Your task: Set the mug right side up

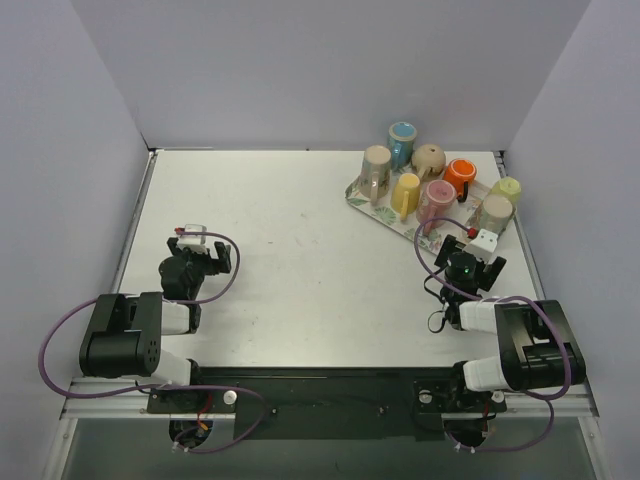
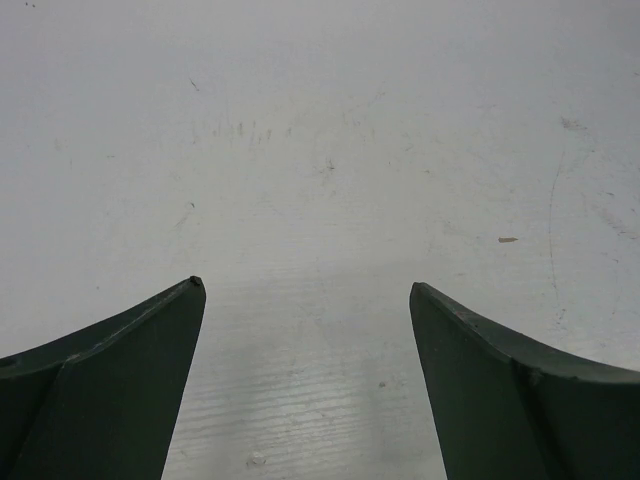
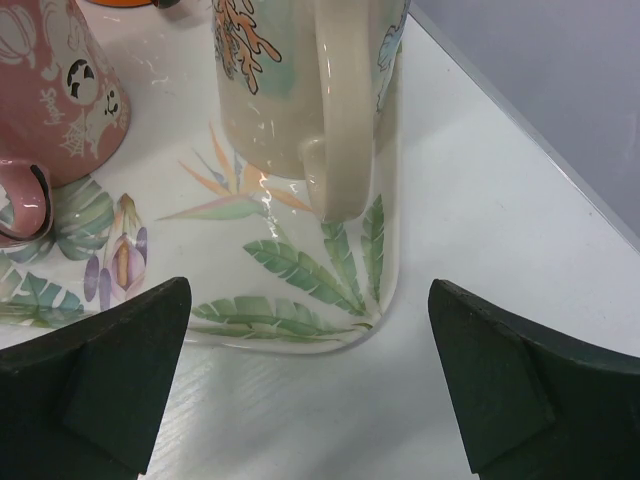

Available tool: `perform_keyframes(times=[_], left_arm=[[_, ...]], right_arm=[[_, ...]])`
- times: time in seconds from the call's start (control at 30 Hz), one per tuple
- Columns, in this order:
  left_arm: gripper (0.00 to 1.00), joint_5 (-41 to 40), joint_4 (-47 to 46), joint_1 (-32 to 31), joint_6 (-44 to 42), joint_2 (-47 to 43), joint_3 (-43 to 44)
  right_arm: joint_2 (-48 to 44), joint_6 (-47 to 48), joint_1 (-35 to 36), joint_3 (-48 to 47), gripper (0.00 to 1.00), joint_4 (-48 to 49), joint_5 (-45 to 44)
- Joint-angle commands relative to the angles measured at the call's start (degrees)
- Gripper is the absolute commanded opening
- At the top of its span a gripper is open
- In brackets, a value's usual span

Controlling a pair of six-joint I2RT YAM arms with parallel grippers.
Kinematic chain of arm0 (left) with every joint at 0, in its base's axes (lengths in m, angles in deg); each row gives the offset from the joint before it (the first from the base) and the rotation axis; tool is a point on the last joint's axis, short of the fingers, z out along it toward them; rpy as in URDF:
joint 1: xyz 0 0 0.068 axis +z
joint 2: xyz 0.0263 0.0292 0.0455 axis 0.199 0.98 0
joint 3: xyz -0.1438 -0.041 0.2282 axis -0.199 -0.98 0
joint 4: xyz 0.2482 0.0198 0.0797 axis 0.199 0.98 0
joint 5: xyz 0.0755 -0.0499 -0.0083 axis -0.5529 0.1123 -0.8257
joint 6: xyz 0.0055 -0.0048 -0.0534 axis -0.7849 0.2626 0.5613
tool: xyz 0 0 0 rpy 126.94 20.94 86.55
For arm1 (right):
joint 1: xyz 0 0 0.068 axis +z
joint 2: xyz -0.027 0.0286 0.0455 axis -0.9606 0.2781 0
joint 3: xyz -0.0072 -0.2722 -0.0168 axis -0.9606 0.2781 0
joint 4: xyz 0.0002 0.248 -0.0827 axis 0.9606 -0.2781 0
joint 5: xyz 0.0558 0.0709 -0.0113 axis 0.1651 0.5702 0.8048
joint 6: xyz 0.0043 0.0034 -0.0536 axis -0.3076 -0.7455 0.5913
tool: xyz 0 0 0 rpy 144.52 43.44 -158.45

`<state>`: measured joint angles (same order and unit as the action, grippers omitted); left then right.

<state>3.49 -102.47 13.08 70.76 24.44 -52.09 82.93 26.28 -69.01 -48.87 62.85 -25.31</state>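
A leaf-patterned tray at the back right carries several mugs. Nearest my right gripper is a cream mug with a coral print. In the right wrist view that cream mug stands at the tray's near corner, its handle facing me. A pink mug stands to its left and widens toward the tray. My right gripper is open just short of the tray corner and touches nothing. My left gripper is open over bare table at the left, and the left wrist view shows nothing between the left gripper's fingers.
Other mugs on the tray: tan, blue, round beige, orange, yellow, pale green. Grey walls close the table on three sides; the right wall runs close to the tray.
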Motion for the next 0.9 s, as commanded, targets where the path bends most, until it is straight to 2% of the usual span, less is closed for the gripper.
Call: perform_keyframes(times=[0.0,0.07,0.23,0.27,0.37,0.43,0.5,0.63,0.7,0.8,0.87], left_arm=[[0.94,0.02,-1.67,0.41,0.16,-0.14,1.15],[0.94,0.02,-1.67,0.41,0.16,-0.05,1.15],[0.94,0.02,-1.67,0.41,0.16,-0.05,1.15],[0.94,0.02,-1.75,0.41,0.16,-0.22,1.15],[0.94,0.28,-2.28,0.5,0.15,-0.4,0.8],[0.94,0.28,-0.97,0.59,0.24,-2.58,0.98],[0.94,-0.16,4.73,0.94,1.12,-6.28,2.2],[0.94,4.39,13.16,1.73,-0.62,-10.15,4.31],[0.94,5.98,16.77,1.73,-1.77,-11.38,5.1],[0.93,7.14,20.04,1.73,-2.13,-13.32,5.81],[0.93,7.05,21.01,1.73,-2.13,-14.37,5.81]], right_arm=[[-1.24,-0.46,-0.18,-1.29,1.0,2.01,-1.17],[-3.25,-2.29,-0.09,-1.55,1.0,-0.86,-3.28],[-4.92,-0.02,1.22,0.83,1.0,3.51,-3.9],[-8.06,-0.36,2.18,-0.83,1.0,-2.06,-7.56],[-14.93,-3.69,2.1,-6.63,0.99,-18.34,-8.21],[-17.84,-6.77,1.4,-10.33,0.97,-27.22,-4.28],[-19.52,-7.65,1.66,-14.1,0.93,-35.64,-1.47],[-18.91,-10.38,2.54,-23.49,0.85,-48.74,2.06],[-17.68,-11.61,3.33,-27.28,0.81,-54.72,0.85],[-16.01,-15.47,3.33,-30.02,0.77,-60.89,-7.03],[-15.3,-17.75,1.15,-29.42,0.72,-61.0,-10.31]])
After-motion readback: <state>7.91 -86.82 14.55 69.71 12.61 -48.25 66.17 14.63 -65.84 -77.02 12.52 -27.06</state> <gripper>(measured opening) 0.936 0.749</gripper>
